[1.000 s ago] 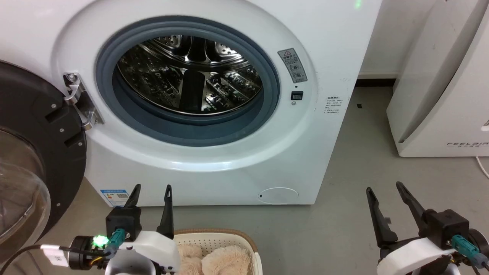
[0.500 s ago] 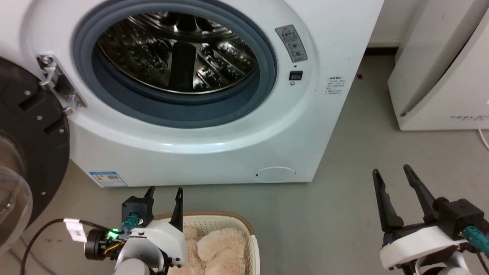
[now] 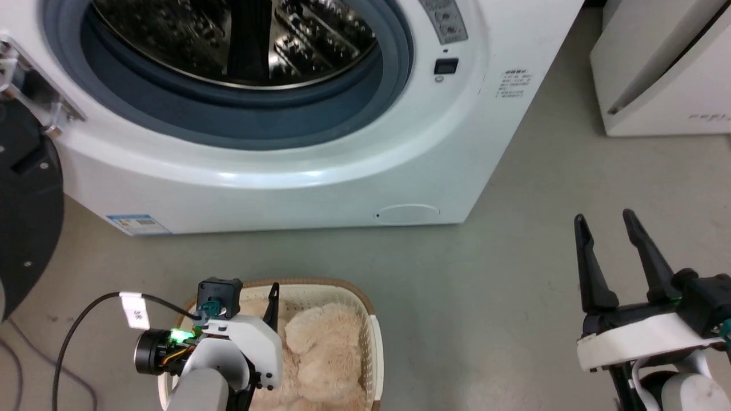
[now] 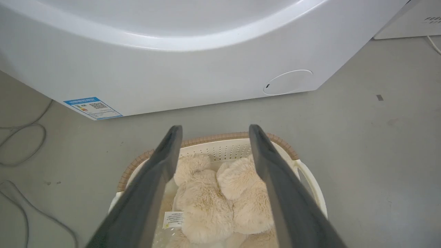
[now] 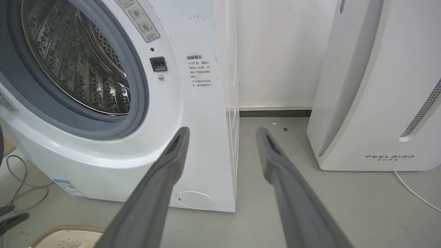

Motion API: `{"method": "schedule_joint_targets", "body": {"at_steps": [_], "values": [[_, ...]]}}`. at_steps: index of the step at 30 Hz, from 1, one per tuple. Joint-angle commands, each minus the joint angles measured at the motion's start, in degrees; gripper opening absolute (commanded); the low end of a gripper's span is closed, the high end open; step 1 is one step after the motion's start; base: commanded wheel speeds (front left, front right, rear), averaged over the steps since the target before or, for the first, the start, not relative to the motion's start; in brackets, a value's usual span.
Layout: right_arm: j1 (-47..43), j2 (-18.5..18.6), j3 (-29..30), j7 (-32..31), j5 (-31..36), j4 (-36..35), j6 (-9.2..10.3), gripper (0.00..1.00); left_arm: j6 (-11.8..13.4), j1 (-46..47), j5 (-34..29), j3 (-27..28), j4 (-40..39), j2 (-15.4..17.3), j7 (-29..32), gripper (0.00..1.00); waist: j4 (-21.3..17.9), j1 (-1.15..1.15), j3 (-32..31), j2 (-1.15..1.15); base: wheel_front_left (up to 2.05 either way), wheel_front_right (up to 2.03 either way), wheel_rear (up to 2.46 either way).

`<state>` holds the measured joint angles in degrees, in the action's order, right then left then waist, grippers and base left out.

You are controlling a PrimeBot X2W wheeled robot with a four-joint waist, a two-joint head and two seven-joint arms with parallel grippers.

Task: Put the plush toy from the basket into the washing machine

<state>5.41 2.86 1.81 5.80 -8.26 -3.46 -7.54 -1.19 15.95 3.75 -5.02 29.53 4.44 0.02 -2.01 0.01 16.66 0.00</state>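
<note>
The cream plush toy [image 3: 320,354] lies in the perforated basket [image 3: 365,308] on the floor in front of the washing machine [image 3: 320,171]. The machine's steel drum [image 3: 240,40] stands open and its black-rimmed door [image 3: 28,217] is swung out to the left. My left gripper [image 3: 245,294] hangs open above the basket's far-left part. In the left wrist view its fingers [image 4: 165,162] frame the plush toy [image 4: 206,199] below, apart from it. My right gripper [image 3: 604,220] is open and holds nothing, over bare floor at the right.
The white FEELBIRD appliance [image 5: 379,103] stands to the right of the washing machine [image 5: 193,144], with a strip of grey floor between them. Cables [image 4: 20,144] lie on the floor left of the basket. A white tag [image 4: 173,219] sits on the toy.
The head camera has tilted down, so more of the basket and toy shows. My left gripper has come down over the basket. Both grippers stay open.
</note>
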Motion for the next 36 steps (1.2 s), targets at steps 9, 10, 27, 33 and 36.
{"method": "schedule_joint_targets", "body": {"at_steps": [9, 10, 27, 33, 36], "values": [[3.1, 0.0, 0.5, 1.5, -1.4, -1.9, 0.03, 1.00, 0.2, 4.5, 1.2, -1.8, 6.3, 1.0, 2.5, 1.00, -0.2, -0.01, 7.1, 0.00, 0.00, 0.00, 0.00], [3.3, 0.0, 0.6, 1.6, -1.4, -2.1, 0.03, 1.00, 0.2, 4.9, 1.3, -2.0, 6.9, 1.0, 2.8, 1.00, -0.2, -0.01, 7.8, 0.00, 0.00, 0.00, 0.00], [7.9, 0.0, 1.7, 3.6, -2.4, -5.7, 0.03, 1.00, 0.4, 13.1, 3.5, -4.4, 16.9, 2.0, 4.3, 1.00, 0.4, -0.01, 20.5, 0.00, 0.00, 0.00, 0.00], [9.4, 0.0, 1.9, 4.4, -3.0, -6.5, 0.04, 1.00, 0.3, 15.8, 4.3, -5.4, 20.5, 2.1, 4.4, 1.00, 0.5, -0.01, 24.1, 0.00, 0.00, 0.00, 0.00], [10.1, 0.0, 1.9, 4.7, -3.3, -6.8, 0.04, 1.00, 0.3, 17.2, 4.7, -5.9, 22.2, 2.1, 4.5, 1.00, 0.5, -0.01, 25.8, 0.00, 0.00, 0.00, 0.00]]}}
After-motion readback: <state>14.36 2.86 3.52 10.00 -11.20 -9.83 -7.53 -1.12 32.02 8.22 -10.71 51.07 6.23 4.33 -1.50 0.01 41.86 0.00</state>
